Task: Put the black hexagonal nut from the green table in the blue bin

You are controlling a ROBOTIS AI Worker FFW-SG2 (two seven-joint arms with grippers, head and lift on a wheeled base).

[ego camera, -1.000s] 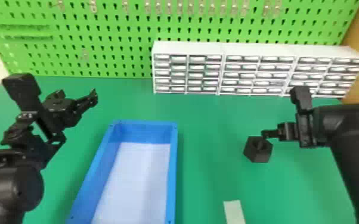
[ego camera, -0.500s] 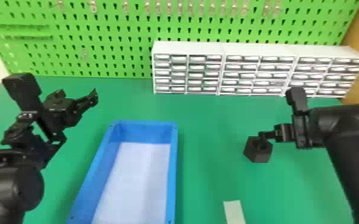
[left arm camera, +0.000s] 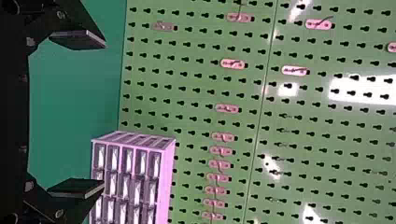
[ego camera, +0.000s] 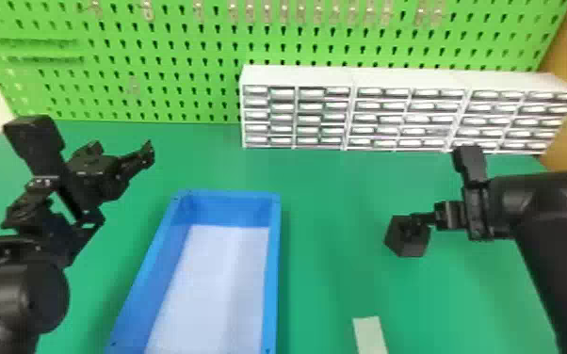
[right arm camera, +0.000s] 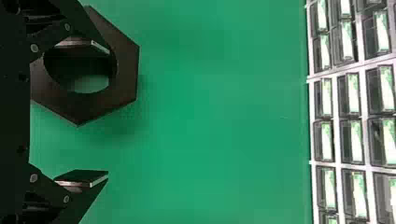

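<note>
Right gripper is standing wide open at the black hexagonal nut, gripping nothing. In the right wrist view one finger is overlapping the nut's hole and the other is hanging outside the nut over bare green, so the pair isn't closing on anything. Can't tell whether the finger at the hole is touching the nut or how deep it's sitting. Nut is lying flat on the green table, hole facing up, to the right of the blue bin and well apart from it. Bin is sitting open on the table between the two arms, pale inside floor showing. Left gripper is hanging over the table's left side, beyond the bin's left edge; the left wrist view is showing its fingers spread wide, holding nothing, pointing toward the pegboard. White drawer cabinet is standing at the back of the table, in front of the pegboard. Pale strip is lying on the table near the head view's bottom edge, between bin and right arm.
</note>
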